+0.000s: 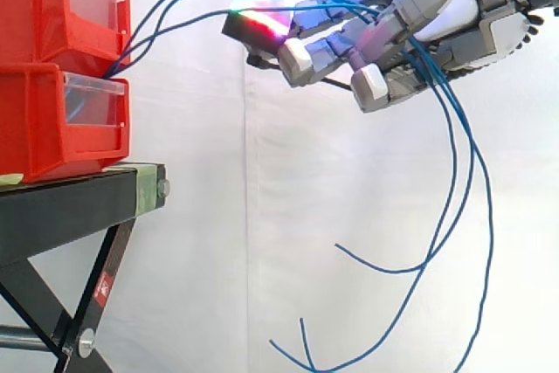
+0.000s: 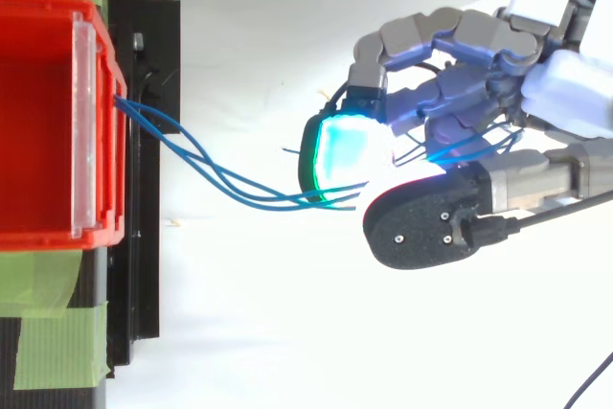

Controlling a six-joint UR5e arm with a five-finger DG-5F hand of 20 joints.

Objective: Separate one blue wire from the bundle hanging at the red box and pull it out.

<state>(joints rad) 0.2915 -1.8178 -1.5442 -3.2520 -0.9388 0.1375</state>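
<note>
Several blue wires come out between the two stacked red boxes on the left and arc to the right into my hand. The hand hovers in the air to the right of the boxes, level with the upper one. Its fingers are curled round the wires, and a cyan-green glowing fingertip lies over them. Past the hand the wires' free ends hang in long loops towards the floor. All the wires run through the hand together; I cannot tell whether one is apart from the others.
The red boxes sit on a black stand with crossed legs. Green tape marks the stand beside the red box rim. A white curtain lies behind and below the hand.
</note>
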